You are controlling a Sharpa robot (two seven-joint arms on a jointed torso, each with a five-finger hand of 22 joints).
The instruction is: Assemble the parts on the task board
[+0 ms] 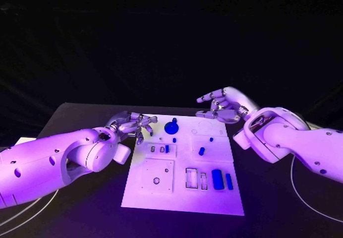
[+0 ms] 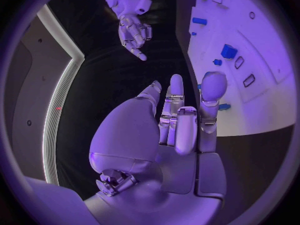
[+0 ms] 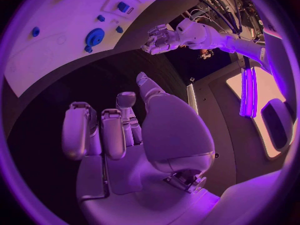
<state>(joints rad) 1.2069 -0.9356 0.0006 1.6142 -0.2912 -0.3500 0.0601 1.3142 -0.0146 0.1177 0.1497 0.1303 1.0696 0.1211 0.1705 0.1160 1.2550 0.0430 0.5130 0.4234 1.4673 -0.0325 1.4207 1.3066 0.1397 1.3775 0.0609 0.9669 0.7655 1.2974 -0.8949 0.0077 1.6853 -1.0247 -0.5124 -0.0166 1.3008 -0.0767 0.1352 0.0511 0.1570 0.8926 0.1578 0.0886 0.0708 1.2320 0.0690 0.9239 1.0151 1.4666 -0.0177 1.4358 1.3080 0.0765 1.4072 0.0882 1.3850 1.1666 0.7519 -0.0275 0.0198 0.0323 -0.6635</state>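
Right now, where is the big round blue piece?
In the head view, the big round blue piece sits on the far part of the white task board, between the left hand and the right hand, nearer the left.

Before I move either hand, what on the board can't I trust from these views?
- Head view: the left hand covers the task board at its far left corner; anything beneath is hidden.
- Head view: small parts are too small to tell seated from loose.
- Right wrist view: the board's far part is cut off by the circle's rim.
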